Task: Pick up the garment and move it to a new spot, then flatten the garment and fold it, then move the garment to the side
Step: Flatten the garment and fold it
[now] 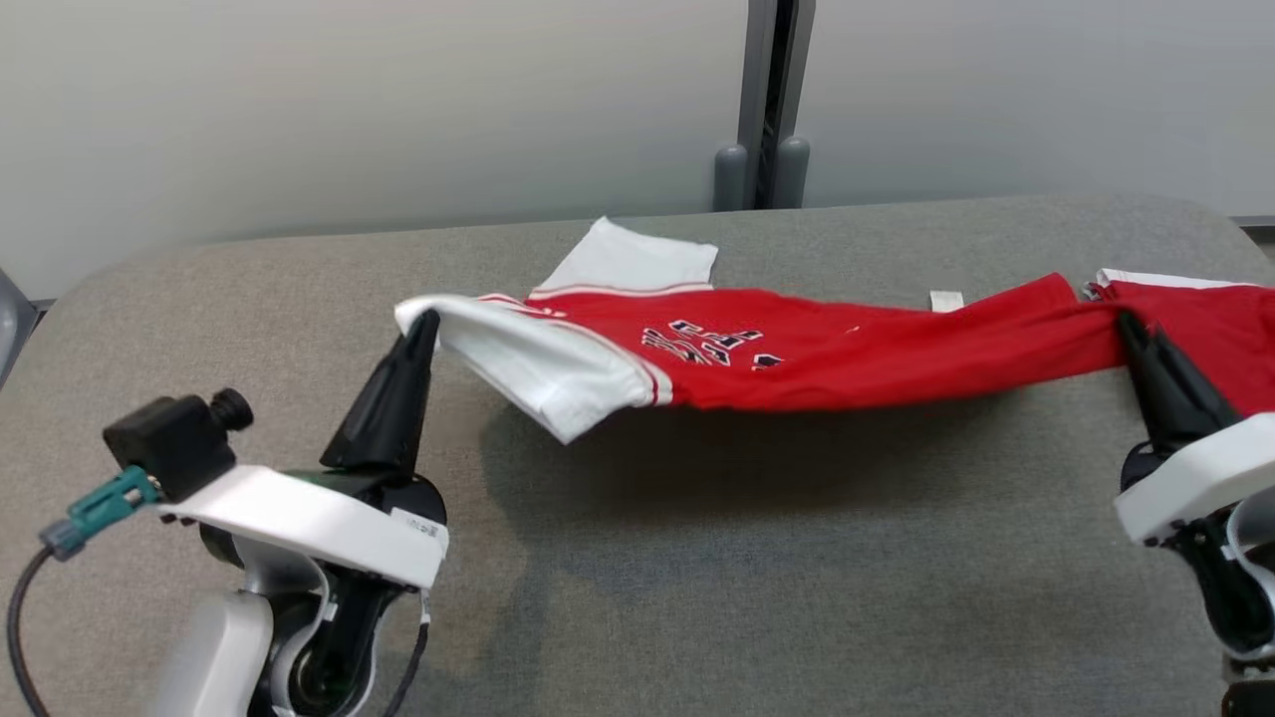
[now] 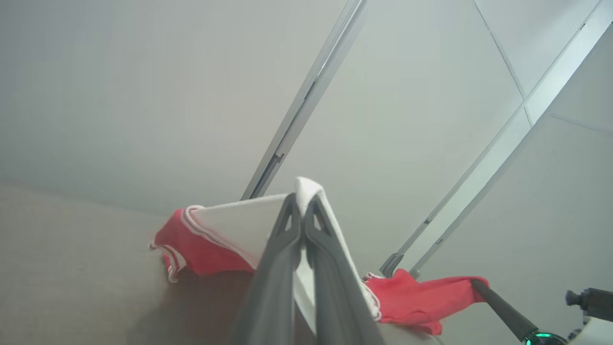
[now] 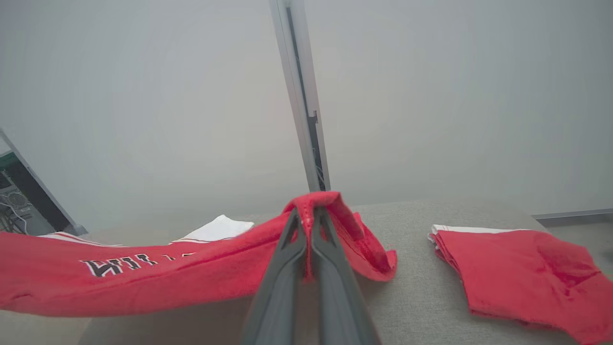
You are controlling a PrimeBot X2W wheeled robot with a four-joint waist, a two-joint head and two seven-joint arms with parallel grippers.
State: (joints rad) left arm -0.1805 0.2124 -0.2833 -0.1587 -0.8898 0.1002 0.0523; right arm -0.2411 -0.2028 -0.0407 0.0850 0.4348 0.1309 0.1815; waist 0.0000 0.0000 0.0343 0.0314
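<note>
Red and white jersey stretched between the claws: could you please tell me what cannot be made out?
Dark lettering on the red and white fabric jersey: head view, creased and too small to read.
Folded red cloth pile: head view, cut off by right edge, partly behind right claw.

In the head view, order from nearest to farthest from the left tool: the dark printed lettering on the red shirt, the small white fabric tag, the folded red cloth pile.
1. Dark printed lettering, mid-chest of the red shirt.
2. Small white fabric tag, right of centre.
3. Folded red cloth pile, far right.
</note>
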